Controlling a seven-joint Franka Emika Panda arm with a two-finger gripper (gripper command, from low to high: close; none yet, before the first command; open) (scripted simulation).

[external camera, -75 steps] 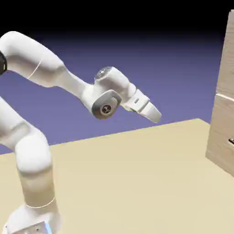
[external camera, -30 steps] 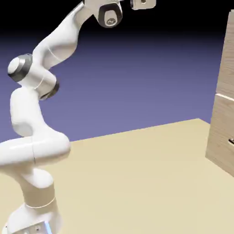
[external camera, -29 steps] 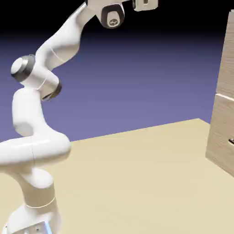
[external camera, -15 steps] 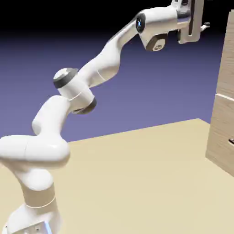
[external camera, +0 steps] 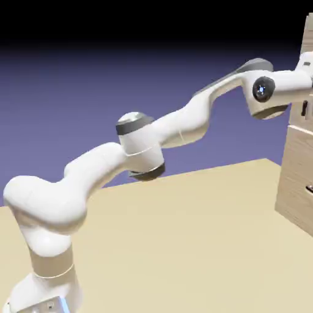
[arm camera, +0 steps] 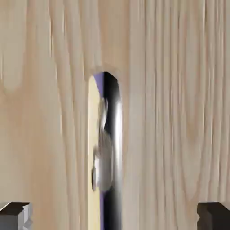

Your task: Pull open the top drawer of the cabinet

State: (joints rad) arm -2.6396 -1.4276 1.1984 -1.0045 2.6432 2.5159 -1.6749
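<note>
You are looking at a rendered simulation, not a real room. A smooth white arm (external camera: 153, 131) is reaching across a flat, featureless tan bench (external camera: 183, 244) toward a cabinet (external camera: 299, 177) whose wood grain is showing as a repeated painted texture. Behind it, a plain blue-violet backdrop is fading to black at the top, with no walls, furniture or clutter showing anywhere.

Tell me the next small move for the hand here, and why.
Probably ease the hand straight forward until its fingertips straddle the shiny handle on the top drawer. The jaws stand wide open, the handle sits centred between them, and nothing is gripped yet.
</note>
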